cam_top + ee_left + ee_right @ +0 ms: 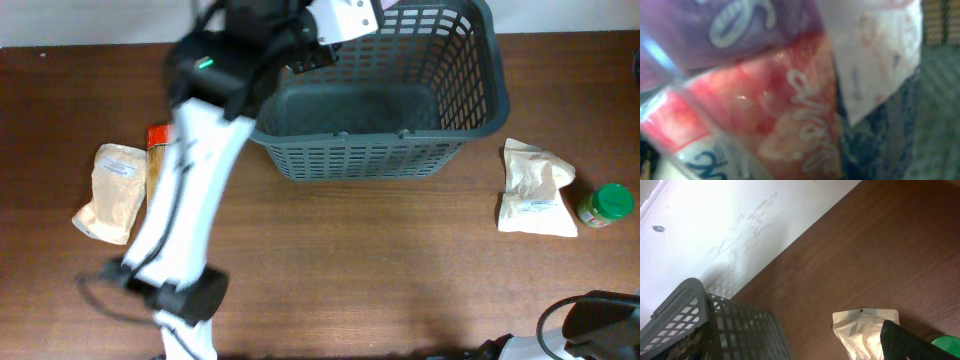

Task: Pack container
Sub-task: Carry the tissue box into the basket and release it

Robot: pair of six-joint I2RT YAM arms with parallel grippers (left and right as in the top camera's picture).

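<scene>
The container (385, 150), a large dark grey lattice basket, stands at the back middle of the table. My left gripper (322, 32) hovers over its rear left corner, shut on a pink-red and purple packet (347, 17). In the left wrist view the packet (775, 95) fills the frame, blurred, pink-red, purple and white, and hides the fingers. My right arm (592, 318) rests at the front right corner. In the right wrist view two dark fingers show, at the lower left and lower right, with nothing in their grip, and the basket's corner (695, 315) is at the lower left.
A beige pouch (115, 190) and an orange-red item (158, 135) lie left of the basket, partly behind my left arm. Another beige pouch (538, 188) and a green-lidded jar (606, 205) lie on the right; both show in the right wrist view (862, 330), (947, 342).
</scene>
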